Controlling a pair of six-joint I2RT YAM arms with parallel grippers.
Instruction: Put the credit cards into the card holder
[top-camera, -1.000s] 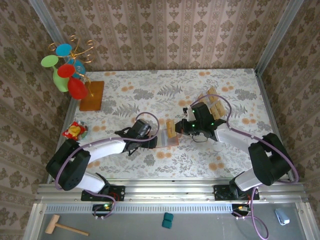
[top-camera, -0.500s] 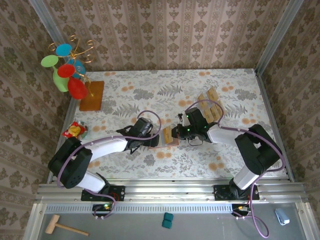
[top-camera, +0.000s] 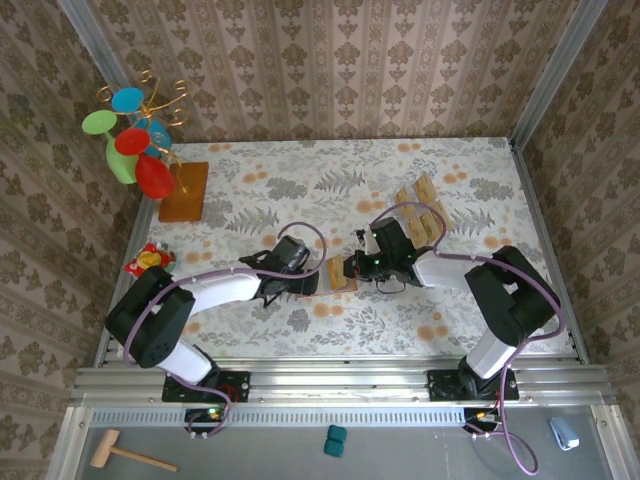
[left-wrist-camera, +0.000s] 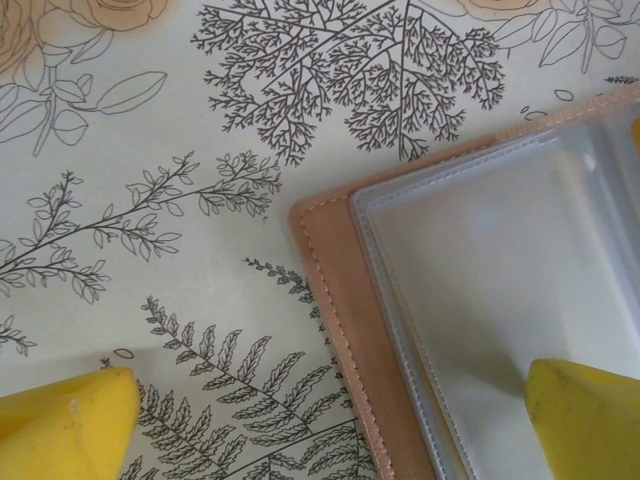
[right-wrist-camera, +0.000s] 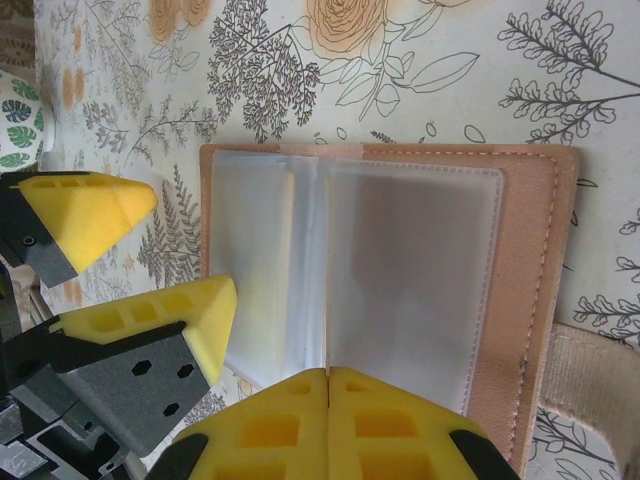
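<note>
Card holder (right-wrist-camera: 520, 250) lies open on the floral tablecloth (top-camera: 300, 180), clear plastic sleeves up, directly ahead of the right gripper (right-wrist-camera: 328, 420). That gripper's yellow fingers are pressed tight together at the sleeves' near edge; whether a sleeve leaf is pinched between them cannot be told.

The right wrist camera also catches the left gripper (right-wrist-camera: 125, 265) off to its left, spread wide, one finger reaching over the holder's left margin. A white cup with green leaf print (right-wrist-camera: 18, 120) stands beyond it.

The left wrist camera gives the detail: a stitched leather corner sits between the parted fingertips, the right fingertip (left-wrist-camera: 585, 410) over the sleeve and the other over bare cloth, nothing grasped.

From overhead, the two grippers meet at the holder in mid-table. The credit cards (top-camera: 421, 208) lie in a fanned row beyond the right gripper and to its right, apart from the holder. Far to the left of the left gripper are a wooden board (top-camera: 184, 190) bearing a stand of coloured discs (top-camera: 130, 135) and a small red-and-yellow toy (top-camera: 148, 262). Patterned wallpaper (top-camera: 330, 60) closes in on three sides.
</note>
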